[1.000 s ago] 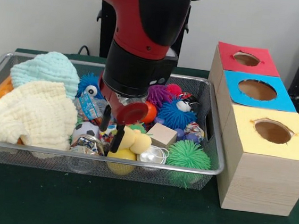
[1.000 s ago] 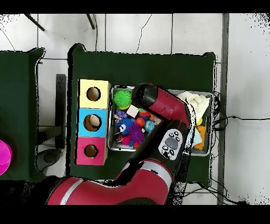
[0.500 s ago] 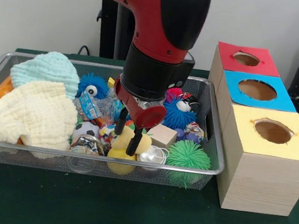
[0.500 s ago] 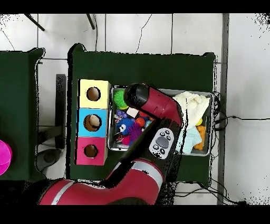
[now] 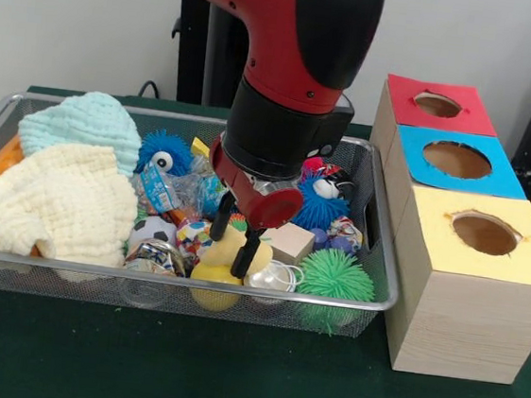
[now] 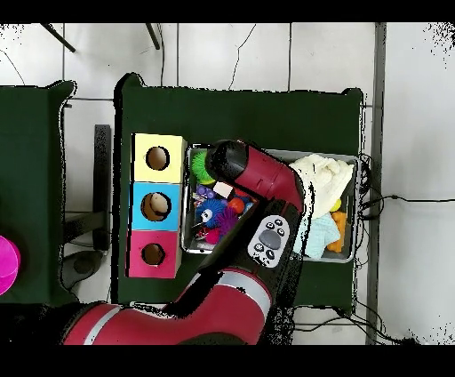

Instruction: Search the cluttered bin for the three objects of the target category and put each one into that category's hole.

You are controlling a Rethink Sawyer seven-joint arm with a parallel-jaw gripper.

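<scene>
Straddling the yellow duck [image 5: 225,254], the tool [image 5: 233,241] hangs spread.

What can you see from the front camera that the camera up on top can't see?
Only the front view shows the gripper, its fingers open around the yellow rubber duck. Only the overhead view shows the floor tiles and a pink object at the picture's edge. Both show the wire bin, the green spiky ball and the three boxes with holes.

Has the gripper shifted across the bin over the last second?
Yes. The gripper has moved toward the yellow-topped box, from mid-bin to beside the wooden block.
</scene>
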